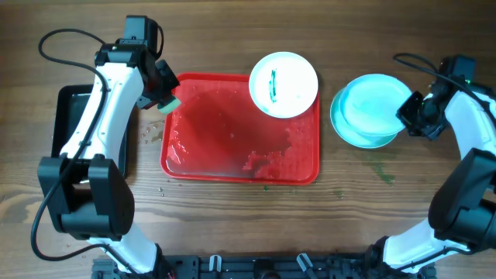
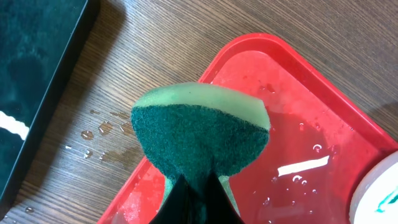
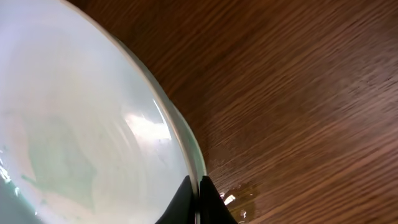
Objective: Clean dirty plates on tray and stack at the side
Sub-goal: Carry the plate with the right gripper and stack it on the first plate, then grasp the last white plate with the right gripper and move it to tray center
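The red tray (image 1: 240, 163) lies mid-table, wet. One white plate (image 1: 284, 84) with a green streak rests over its far right corner; its edge shows in the left wrist view (image 2: 380, 193). Right of the tray, a pale mint plate (image 1: 376, 99) sits over another mint plate (image 1: 347, 130). My right gripper (image 1: 409, 112) is shut on the top plate's right rim (image 3: 81, 124), jaws (image 3: 198, 196) pinching the edge. My left gripper (image 1: 164, 99) is shut on a green sponge (image 2: 199, 134), over the tray's far left corner (image 2: 298, 68).
A black tray (image 1: 70, 108) lies at the left by my left arm, and it also shows in the left wrist view (image 2: 37, 68). Water drops (image 2: 102, 130) lie on the wood between it and the red tray. A small puddle (image 3: 239, 194) sits by the mint plate.
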Action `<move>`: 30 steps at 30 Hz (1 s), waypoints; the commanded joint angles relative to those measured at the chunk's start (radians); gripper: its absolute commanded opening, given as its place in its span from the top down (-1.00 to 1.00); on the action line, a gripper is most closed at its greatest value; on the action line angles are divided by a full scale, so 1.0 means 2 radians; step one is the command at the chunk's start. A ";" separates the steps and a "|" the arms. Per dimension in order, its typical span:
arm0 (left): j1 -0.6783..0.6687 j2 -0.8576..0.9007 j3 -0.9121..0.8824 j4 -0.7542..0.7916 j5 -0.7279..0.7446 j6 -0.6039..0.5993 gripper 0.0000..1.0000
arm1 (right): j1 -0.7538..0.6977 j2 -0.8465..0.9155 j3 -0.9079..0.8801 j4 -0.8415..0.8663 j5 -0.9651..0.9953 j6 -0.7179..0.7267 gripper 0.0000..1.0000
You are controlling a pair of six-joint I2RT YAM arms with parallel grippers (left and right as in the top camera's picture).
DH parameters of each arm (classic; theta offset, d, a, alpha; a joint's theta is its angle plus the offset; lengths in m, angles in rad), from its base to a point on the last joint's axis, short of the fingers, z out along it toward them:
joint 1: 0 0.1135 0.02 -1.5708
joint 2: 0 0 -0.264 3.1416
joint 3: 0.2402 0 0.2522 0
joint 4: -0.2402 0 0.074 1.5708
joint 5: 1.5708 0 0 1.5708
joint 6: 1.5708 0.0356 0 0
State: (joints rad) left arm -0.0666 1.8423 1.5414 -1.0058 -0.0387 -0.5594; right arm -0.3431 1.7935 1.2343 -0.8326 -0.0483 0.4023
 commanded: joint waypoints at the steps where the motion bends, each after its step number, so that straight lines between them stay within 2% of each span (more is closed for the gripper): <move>1: -0.004 0.002 -0.003 0.002 0.002 -0.005 0.92 | 0.006 0.005 -0.001 0.000 -0.027 -0.022 0.91; 4: -0.004 0.002 -0.003 0.002 0.002 -0.005 0.92 | 0.023 0.005 -0.001 -0.017 -0.039 -0.034 0.89; 6: -0.004 0.002 -0.003 0.002 0.002 -0.005 0.92 | 0.037 0.006 -0.001 -0.031 -0.034 -0.044 0.78; 7: -0.004 0.002 -0.003 0.002 0.002 -0.005 0.92 | 0.044 0.006 -0.001 -0.039 -0.018 -0.044 0.50; 9: -0.004 0.002 -0.003 0.002 0.002 -0.005 0.92 | 0.050 0.005 -0.001 -0.050 -0.005 -0.039 -0.30; 10: -0.004 0.002 -0.003 0.002 0.002 -0.005 0.92 | 0.050 0.005 0.000 -0.050 -0.006 -0.038 -0.34; 13: -0.004 0.002 -0.003 0.001 0.002 -0.005 0.92 | 0.051 0.005 0.021 -0.064 -0.030 -0.039 -0.32; 16: -0.004 0.002 -0.003 0.002 0.002 -0.005 0.92 | 0.066 0.002 0.054 -0.061 -0.174 -0.063 -0.13; 18: -0.004 0.002 -0.003 0.002 0.002 -0.005 0.92 | 0.089 0.001 0.054 -0.047 -0.197 -0.060 -0.03; 25: -0.004 0.002 -0.003 0.002 0.002 -0.005 0.92 | 0.247 0.010 0.050 0.026 -0.032 0.010 0.07; 30: -0.004 0.002 -0.003 0.002 0.002 -0.005 0.92 | 0.300 0.055 0.049 0.055 0.004 0.036 0.24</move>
State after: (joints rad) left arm -0.0666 1.8423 1.5414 -1.0058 -0.0383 -0.5594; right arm 0.2291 1.8313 1.3231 -0.7368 -0.1165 0.4225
